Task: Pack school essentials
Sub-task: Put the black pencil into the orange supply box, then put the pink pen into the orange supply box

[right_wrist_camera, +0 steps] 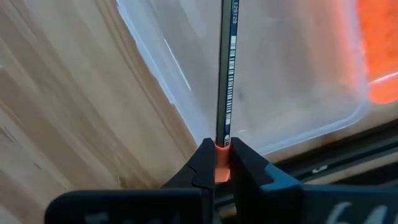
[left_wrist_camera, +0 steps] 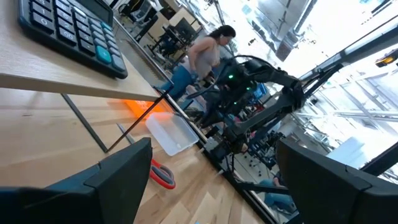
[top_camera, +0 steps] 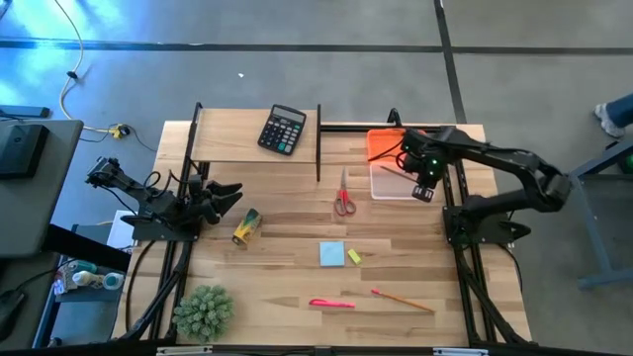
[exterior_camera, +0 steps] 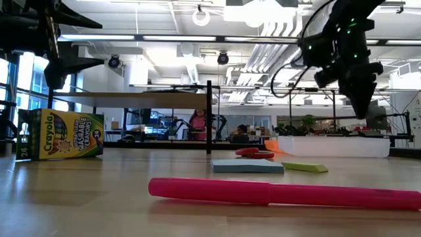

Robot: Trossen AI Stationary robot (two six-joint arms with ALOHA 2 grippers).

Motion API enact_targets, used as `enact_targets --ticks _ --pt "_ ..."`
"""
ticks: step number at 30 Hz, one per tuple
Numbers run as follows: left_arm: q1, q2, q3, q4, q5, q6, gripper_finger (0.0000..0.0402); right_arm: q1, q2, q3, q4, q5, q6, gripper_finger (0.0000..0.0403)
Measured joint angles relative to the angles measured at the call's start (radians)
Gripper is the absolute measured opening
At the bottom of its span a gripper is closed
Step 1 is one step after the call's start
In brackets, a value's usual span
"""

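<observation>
My right gripper [top_camera: 423, 188] hovers over the near right part of a clear plastic box [top_camera: 394, 182] and is shut on a dark pencil [top_camera: 396, 171]. An orange lid [top_camera: 384, 144] lies at the box's far side. On the table lie red-handled scissors [top_camera: 343, 196], a blue note pad [top_camera: 331, 254], a small yellow block [top_camera: 354, 256], a pink pen [top_camera: 331, 304], a second pencil [top_camera: 403, 300] and a yellow-green crayon box [top_camera: 246, 226]. My left gripper [top_camera: 224, 195] waits open at the left edge, next to the crayon box. My right gripper pinches the dark pencil by its pink eraser end [right_wrist_camera: 222, 155] between its two fingertips [right_wrist_camera: 205, 163]. The pencil runs about level from the fingers, crosswise to them, toward the table's left. It is lifted clear, its shaft [right_wrist_camera: 227, 74] over the clear box [right_wrist_camera: 292, 81].
A black calculator [top_camera: 282, 130] sits on a raised wooden shelf [top_camera: 227, 148] at the far left. A spiky green plant [top_camera: 204, 311] stands at the near left corner. Bare wood lies between the scissors and the crayon box. People show in the room behind.
</observation>
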Motion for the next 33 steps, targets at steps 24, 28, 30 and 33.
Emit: enact_targets --ticks 24,28,30,33 --pt "0.000 0.000 0.000 0.000 0.000 0.000 0.0328 0.000 0.204 0.000 0.023 0.034 0.047 0.0102" --pt "0.000 0.000 0.000 0.000 0.000 0.000 0.0328 0.000 0.196 0.001 0.024 0.078 0.056 0.0133" --pt "0.000 0.000 0.000 0.000 0.000 0.000 0.0328 0.000 0.179 0.001 0.030 0.083 0.060 0.0140" --pt "0.000 0.000 0.000 0.000 0.000 0.000 0.0328 0.000 0.146 0.001 0.033 0.083 0.068 0.0144"
